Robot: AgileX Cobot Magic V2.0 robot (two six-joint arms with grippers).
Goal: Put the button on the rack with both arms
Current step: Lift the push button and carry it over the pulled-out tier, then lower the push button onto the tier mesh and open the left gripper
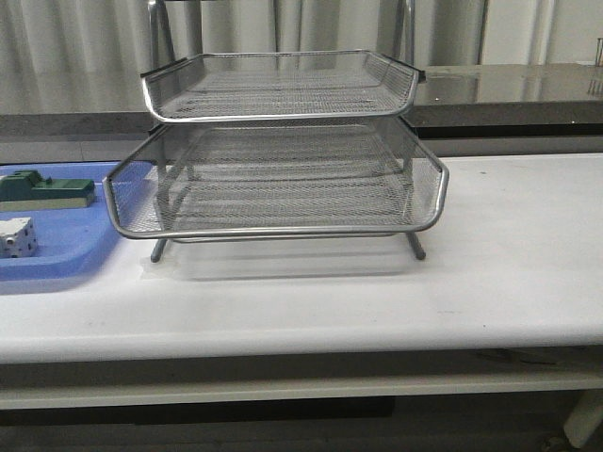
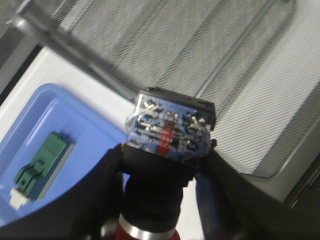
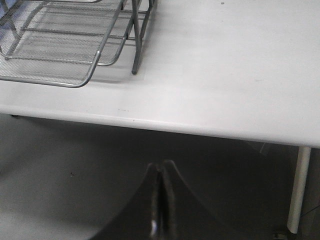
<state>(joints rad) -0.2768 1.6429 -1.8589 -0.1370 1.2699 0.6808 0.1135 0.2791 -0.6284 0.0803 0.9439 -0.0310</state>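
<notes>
The left gripper (image 2: 167, 167) has its two black fingers (image 2: 107, 185) clamped on the button (image 2: 167, 130), one pressing on each side of the black collar. The button's clear-and-blue contact block, with its screw terminals and a red strip down the middle, points away from the wrist, and a sliver of the red head shows low in the left wrist view. It is held in the air above the edge of the rack (image 2: 200, 55), over the spot where the mesh tray meets the white table (image 2: 65, 70), not touching either as far as I can tell.

The right gripper (image 3: 159, 200) hangs off the table's near edge with its fingers pressed together, only a thin seam between them, holding nothing.

From the front, the rack (image 1: 283, 160) stands mid-table with two trays showing, the lower one pulled forward. Beside it on the left lies a blue tray (image 1: 57, 259) holding a green block (image 1: 42, 188) and a white boxy switch (image 1: 17, 237). Neither arm shows in the front view.

I can make out no readable writing or labels anywhere; any marking on the contact block is too blurred.
</notes>
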